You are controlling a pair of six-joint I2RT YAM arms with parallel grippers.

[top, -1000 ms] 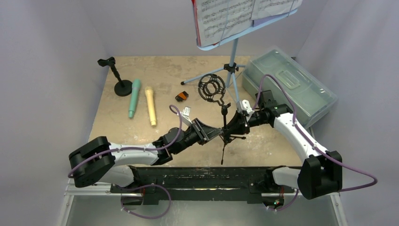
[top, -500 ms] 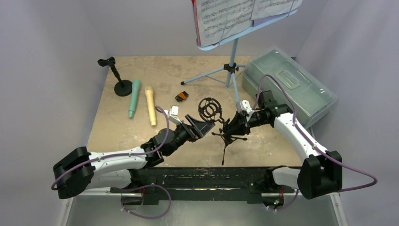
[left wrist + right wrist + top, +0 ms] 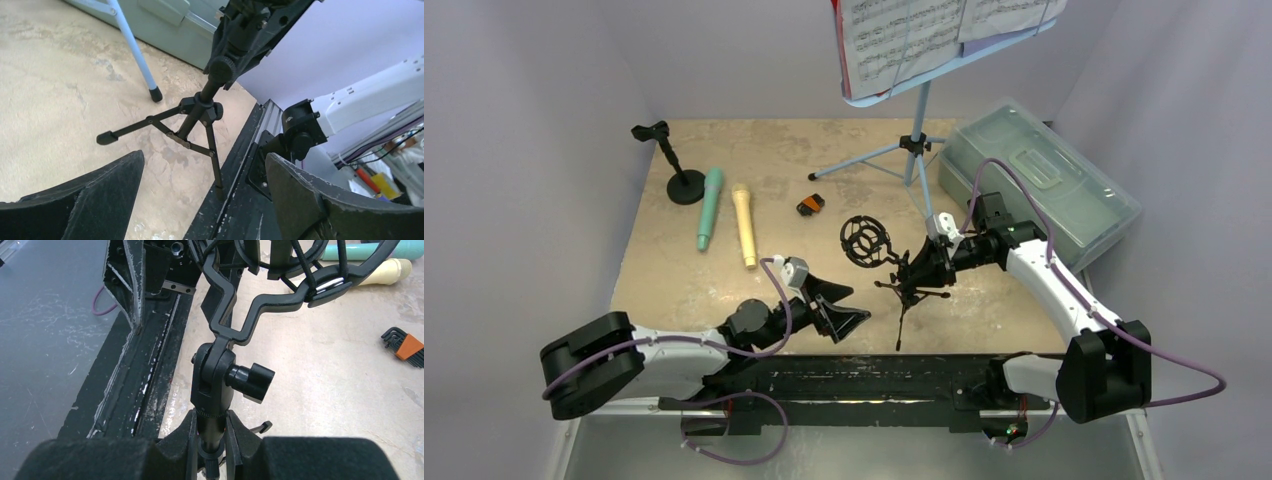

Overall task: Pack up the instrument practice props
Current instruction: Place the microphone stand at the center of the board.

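The right gripper (image 3: 212,447) was pinched on the stem of the black microphone tripod (image 3: 908,283), its fingers (image 3: 320,460) pressed against the thin post just below the tilt knob, as the right wrist view showed plainly. The tripod sat over the near middle of the table (image 3: 684,280), leaning, with its three legs splayed — one foot reaching toward the black rail (image 3: 854,370) at the near edge — and its ring-shaped shock mount (image 3: 865,241) carried up and to the left. Whether the feet bore on the table could not be told. The left gripper (image 3: 858,306) hung just left of the tripod, low near the rail, its jaws spread wide and holding nothing. In its own wrist view the tripod's legs showed in the gap between the two fingers (image 3: 85,200), apart from both. Farther back on the left lay the teal microphone (image 3: 710,208) and the beige microphone (image 3: 744,226) side by side, with the round-base pole (image 3: 672,165) just behind them. A small orange and black hex-key set (image 3: 811,205) lay between the microphones and the light-blue music rack (image 3: 921,120). The rack stood upright on its tripod legs at the back, with music sheets (image 3: 924,35) on its desk, just beside the closed plastic box (image 3: 1044,185) at the right.
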